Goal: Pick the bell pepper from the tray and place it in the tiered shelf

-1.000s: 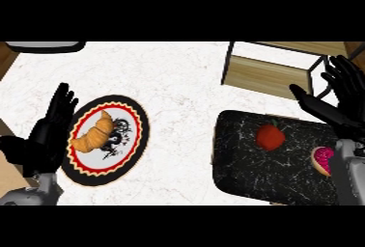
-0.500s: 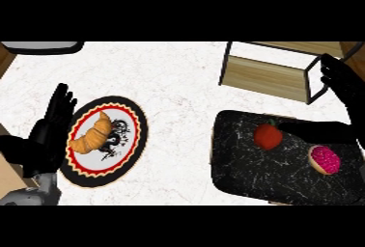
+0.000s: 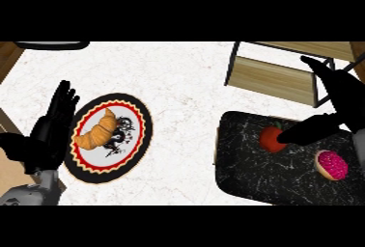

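Note:
A red bell pepper (image 3: pixel 272 138) sits on the dark marbled tray (image 3: pixel 249 169) at the right. My right hand (image 3: pixel 342 103) hovers over the tray's far right, fingers straight and raised, with its thumb (image 3: pixel 303 131) stretched left until the tip meets the pepper's right side. The hand is open and holds nothing. The wooden tiered shelf (image 3: pixel 278 72) stands behind the tray at the upper right. My left hand (image 3: pixel 46 132) rests open at the left edge, fingers up, beside a plate.
A pink frosted donut (image 3: pixel 331 164) lies on the tray to the pepper's right. A croissant (image 3: pixel 98 129) lies on a round black, red and yellow plate (image 3: pixel 107 164) at the left. White marble counter (image 3: pixel 178 96) spreads between plate and tray.
My right hand has come down and inward toward the pepper, its thumb now reaching the pepper's side. The left hand, pepper and donut have stayed put.

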You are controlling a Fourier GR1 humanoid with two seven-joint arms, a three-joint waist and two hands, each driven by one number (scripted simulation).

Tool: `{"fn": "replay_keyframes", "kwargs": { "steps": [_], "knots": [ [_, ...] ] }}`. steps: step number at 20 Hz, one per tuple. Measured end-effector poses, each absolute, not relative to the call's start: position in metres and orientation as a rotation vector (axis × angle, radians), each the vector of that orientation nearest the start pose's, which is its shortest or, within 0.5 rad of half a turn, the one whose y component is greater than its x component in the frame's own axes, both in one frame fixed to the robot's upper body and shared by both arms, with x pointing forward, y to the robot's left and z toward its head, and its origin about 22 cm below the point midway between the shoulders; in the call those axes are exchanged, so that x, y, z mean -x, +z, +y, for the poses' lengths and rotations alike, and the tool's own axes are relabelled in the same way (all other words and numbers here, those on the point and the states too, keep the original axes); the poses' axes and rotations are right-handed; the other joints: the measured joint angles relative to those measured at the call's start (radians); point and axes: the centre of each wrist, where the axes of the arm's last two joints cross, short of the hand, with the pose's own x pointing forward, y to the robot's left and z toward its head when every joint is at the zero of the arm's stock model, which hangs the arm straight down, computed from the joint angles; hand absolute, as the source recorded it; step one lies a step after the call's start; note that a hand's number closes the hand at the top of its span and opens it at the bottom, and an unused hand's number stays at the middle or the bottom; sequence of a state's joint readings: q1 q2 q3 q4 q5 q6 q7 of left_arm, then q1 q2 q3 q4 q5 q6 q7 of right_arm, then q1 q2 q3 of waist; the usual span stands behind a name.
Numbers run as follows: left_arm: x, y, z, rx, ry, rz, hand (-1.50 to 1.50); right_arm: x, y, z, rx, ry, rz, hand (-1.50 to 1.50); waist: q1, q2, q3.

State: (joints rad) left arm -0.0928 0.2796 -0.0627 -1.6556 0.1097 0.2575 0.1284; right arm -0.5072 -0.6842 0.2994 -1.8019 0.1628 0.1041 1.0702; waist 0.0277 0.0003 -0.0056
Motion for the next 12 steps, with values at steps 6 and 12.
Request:
{"fn": "replay_keyframes", "kwargs": {
  "steps": [6, 12],
  "knots": [
    [-0.258, 0.053, 0.264, -0.229, 0.025, -1.612, 0.00, -0.306, 0.189, -0.195, 0.833, 0.775, -0.989, -1.50, -0.002, 0.000, 0.002],
    [-0.259, 0.051, 0.266, -0.236, 0.024, -1.607, 0.00, -0.319, 0.167, -0.184, 0.911, 0.867, -0.862, -1.50, -0.009, 0.000, 0.002]
  ]
}}
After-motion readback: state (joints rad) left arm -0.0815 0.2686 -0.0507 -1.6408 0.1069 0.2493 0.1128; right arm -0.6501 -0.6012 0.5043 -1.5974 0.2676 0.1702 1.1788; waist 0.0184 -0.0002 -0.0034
